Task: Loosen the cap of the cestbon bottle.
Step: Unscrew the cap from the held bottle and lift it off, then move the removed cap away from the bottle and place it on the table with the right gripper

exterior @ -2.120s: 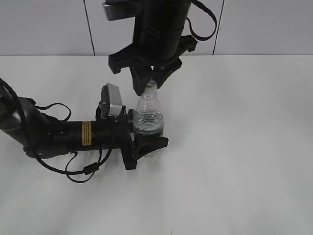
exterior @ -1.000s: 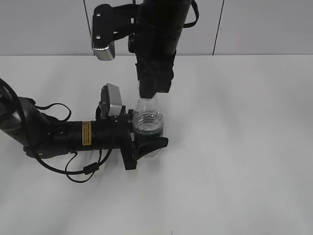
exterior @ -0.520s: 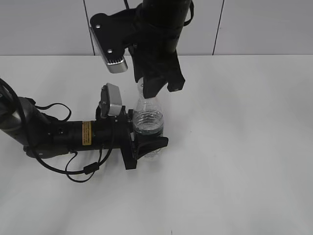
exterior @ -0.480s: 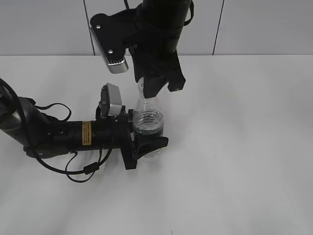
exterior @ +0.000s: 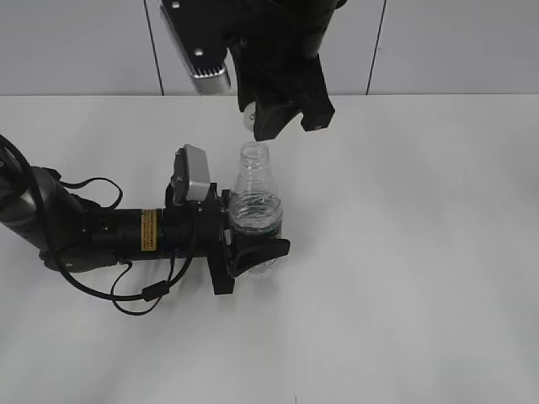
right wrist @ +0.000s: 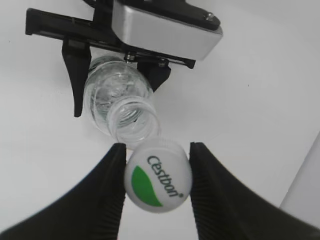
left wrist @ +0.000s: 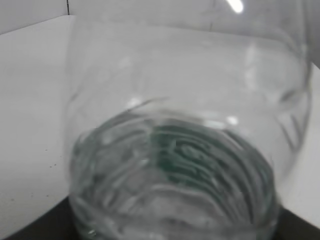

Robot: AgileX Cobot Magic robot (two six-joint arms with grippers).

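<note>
The left gripper (exterior: pixel 253 248) lies low over the desk (exterior: pixel 421 252), reaching in from the left edge, jaws pinching the bottle (exterior: pixel 254 210) round its lower body. The left wrist view is filled w/ the clear wall and green label (close and blurry, the jaws themselves showing only at the lower corners). The bottle stands upright, long axis vertical, toward the desk's left-middle, mouth open.

The cap (right wrist: pixel 159 175) is off the neck: the right wrist view shows it squeezed between the two black fingers (right wrist: pixel 102 190) of the right gripper (exterior: pixel 263 126), green patch and lettering facing the camera, w/ the bare threaded mouth just beyond it. In the exterior view that gripper hangs above the bottle, a little toward the far edge, clear of the neck, not touching it.

Judging from this, loosening is done and then some (cap fully free). Any re-seating would turn on the mouth sitting straight below the cap; the right arm is nearer for that.
</note>
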